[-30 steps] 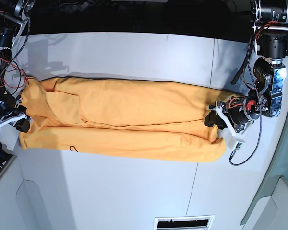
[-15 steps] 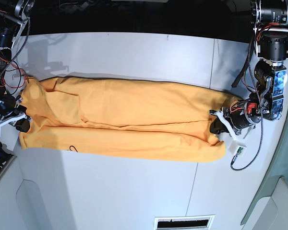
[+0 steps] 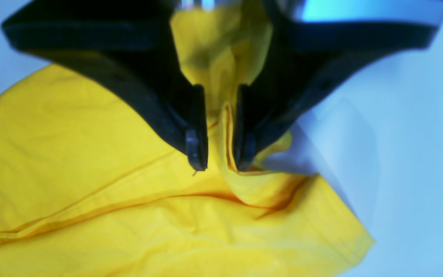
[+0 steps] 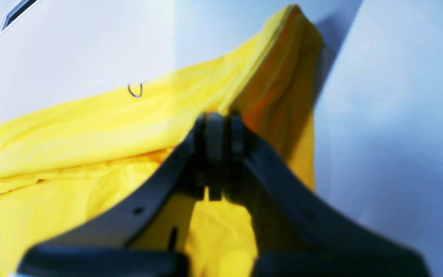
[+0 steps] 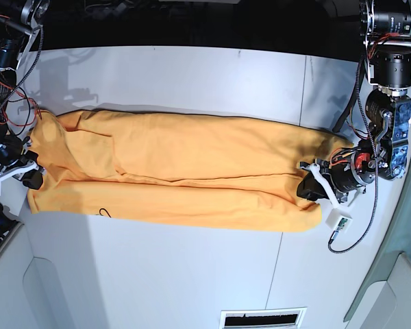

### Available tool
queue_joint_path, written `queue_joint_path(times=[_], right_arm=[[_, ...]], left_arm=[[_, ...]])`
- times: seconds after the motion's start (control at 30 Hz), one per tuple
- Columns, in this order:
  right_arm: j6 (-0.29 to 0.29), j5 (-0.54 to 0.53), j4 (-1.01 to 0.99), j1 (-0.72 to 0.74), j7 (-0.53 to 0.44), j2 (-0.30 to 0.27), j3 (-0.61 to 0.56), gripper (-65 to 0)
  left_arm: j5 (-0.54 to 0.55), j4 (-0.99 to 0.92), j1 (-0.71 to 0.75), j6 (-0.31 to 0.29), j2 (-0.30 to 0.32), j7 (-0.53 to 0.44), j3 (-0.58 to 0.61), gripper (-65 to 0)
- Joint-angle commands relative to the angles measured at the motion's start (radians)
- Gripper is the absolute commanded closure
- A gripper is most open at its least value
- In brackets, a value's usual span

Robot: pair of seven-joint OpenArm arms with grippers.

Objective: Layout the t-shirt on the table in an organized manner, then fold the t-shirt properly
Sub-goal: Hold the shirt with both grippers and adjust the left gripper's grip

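T-shirt (image 5: 178, 171) lies folded into a long orange-yellow band across the white table (image 5: 192, 75). You've got the left gripper (image 3: 219, 154) at the band's right end in the base view, jaws slightly apart with a ridge of hem between them. Your right gripper (image 4: 215, 154) is clenched on fabric at the opposite end. A small black printed mark (image 5: 104, 212) shows near the front edge.

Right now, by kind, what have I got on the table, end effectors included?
Orange-yellow t-shirt: 1
Robot end effectors: 2, the left end effector and the right end effector, one at each end of the shirt
White table: 1
Total: 4
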State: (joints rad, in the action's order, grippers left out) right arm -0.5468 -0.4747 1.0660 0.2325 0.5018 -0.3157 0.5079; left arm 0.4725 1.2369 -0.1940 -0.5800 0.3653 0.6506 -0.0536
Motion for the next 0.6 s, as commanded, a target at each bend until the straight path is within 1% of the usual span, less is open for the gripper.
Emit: queue_joint_path(times=[0.0, 0.07, 0.23, 0.37, 0.43, 0.47, 0.57], right_arm=[[-0.01, -0.015, 0.02, 0.019, -0.019, -0.019, 0.002, 0.0], [-0.01, -0.016, 0.02, 0.02, -0.019, -0.019, 0.002, 0.0], [-0.01, -0.015, 0.02, 0.02, -0.019, -0.019, 0.002, 0.0], [-0.01, -0.015, 0.02, 0.019, -0.018, -0.019, 0.002, 0.0], [-0.01, -0.015, 0.02, 0.02, -0.013, -0.019, 0.002, 0.0], [-0.01, -0.019, 0.02, 0.023, -0.006, -0.019, 0.002, 0.0], [-0.012, -0.091, 0.023, 0.022, 0.008, -0.028, 0.002, 0.0]], left_arm=[[0.017, 0.019, -0.021, -0.007, 0.012, -0.018, -0.005, -15.3], [0.017, 0.019, -0.021, -0.007, 0.012, -0.019, -0.005, -14.0], [0.016, 0.019, -0.021, -0.008, 0.008, -0.042, -0.005, 0.0], [0.017, 0.019, -0.019, -0.008, -0.003, -0.051, -0.005, 0.0], [0.018, 0.019, -0.019, -0.008, 0.001, -0.054, -0.005, 0.0], [0.039, 0.033, -0.019, -0.008, 0.008, -0.058, -0.005, 0.0], [0.063, 0.129, -0.02, -0.008, 0.035, -0.092, -0.005, 0.0]])
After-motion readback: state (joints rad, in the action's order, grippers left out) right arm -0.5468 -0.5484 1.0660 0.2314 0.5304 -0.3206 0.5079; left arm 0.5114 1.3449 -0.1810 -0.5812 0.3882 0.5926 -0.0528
